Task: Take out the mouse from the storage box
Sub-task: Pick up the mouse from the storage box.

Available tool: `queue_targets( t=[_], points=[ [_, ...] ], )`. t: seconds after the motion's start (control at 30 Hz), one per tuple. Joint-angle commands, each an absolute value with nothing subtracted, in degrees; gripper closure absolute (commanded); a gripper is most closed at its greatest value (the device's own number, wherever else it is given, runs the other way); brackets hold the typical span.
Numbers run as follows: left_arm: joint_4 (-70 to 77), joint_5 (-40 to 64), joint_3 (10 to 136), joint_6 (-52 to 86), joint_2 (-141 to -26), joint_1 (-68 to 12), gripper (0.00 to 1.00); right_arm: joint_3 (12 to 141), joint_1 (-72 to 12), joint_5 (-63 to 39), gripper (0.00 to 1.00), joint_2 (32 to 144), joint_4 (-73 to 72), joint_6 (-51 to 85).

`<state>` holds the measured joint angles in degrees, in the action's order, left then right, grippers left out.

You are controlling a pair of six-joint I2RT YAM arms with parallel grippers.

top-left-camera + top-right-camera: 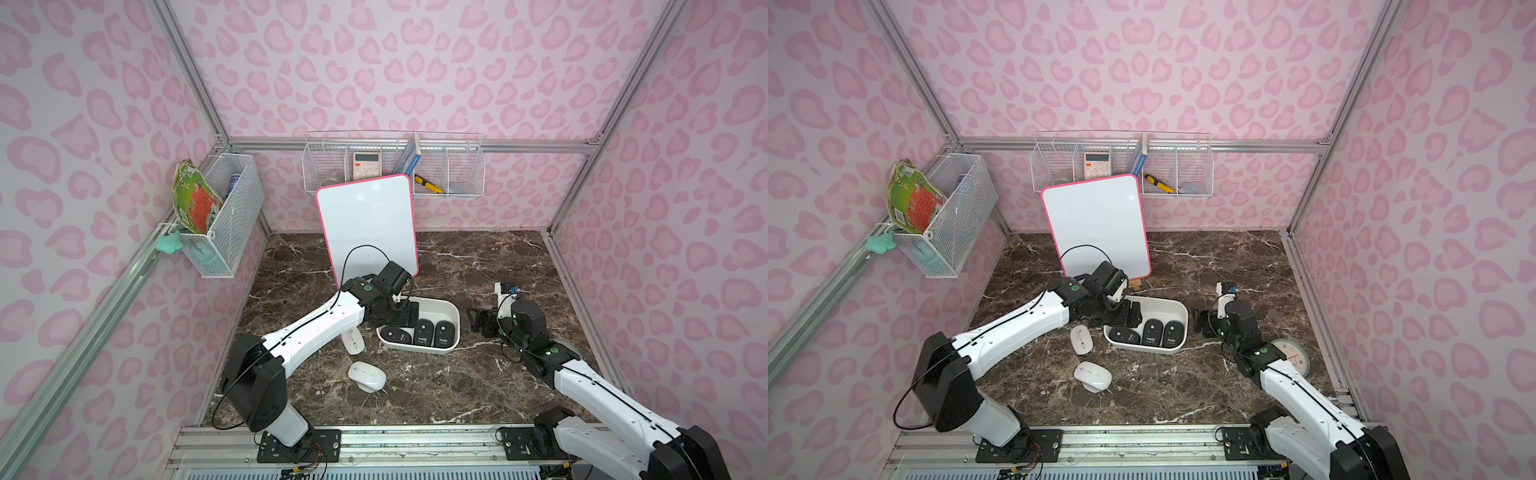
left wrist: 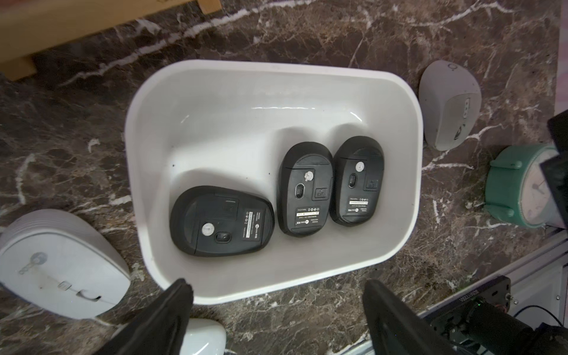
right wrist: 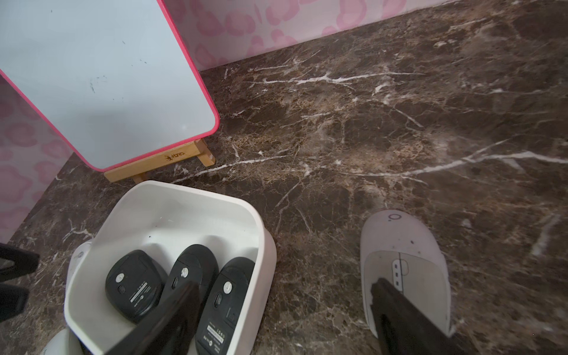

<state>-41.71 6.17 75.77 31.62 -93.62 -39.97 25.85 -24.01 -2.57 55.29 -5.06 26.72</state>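
The white storage box point(image 1: 437, 306) point(image 1: 1163, 306) point(image 2: 215, 116) point(image 3: 172, 212) sits mid-table. Three black mice lie upside down in it, one large point(image 2: 221, 221) and two smaller point(image 2: 304, 189) point(image 2: 356, 181). My left gripper point(image 1: 401, 313) point(image 2: 276, 285) hovers over the box's left end, open and empty. To the right of the box my right gripper point(image 1: 482, 322) point(image 3: 284, 287) is open too, bare table between its fingers. One of its fingers hangs over a white mouse point(image 3: 405, 255) point(image 2: 448, 104) on the table.
Two more white mice point(image 1: 353, 341) point(image 1: 367, 376) lie on the marble left of and in front of the box. A pink-edged whiteboard point(image 1: 365, 224) on a wooden easel stands behind it. A teal clock point(image 1: 1289, 355) lies at the right, under the right arm. Wire baskets point(image 1: 395, 166) hang on the walls.
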Motion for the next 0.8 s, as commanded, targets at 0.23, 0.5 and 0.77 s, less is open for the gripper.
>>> queue_targets(
  t=[0.23,0.5,0.77],
  points=[
    [-39.18,12.56,81.8,30.06,-105.98,-40.51,0.05,24.43,-21.6,-7.11,0.09,54.43,-9.08,26.37],
    [-37.99,13.31,82.44,30.58,-110.57,-40.76,0.11,23.99,-21.36,-8.34,0.1,54.81,-9.99,26.72],
    [-35.19,13.93,82.25,31.46,-114.22,-40.73,0.17,23.82,-21.38,-8.74,0.1,54.66,-10.14,26.98]
  ],
)
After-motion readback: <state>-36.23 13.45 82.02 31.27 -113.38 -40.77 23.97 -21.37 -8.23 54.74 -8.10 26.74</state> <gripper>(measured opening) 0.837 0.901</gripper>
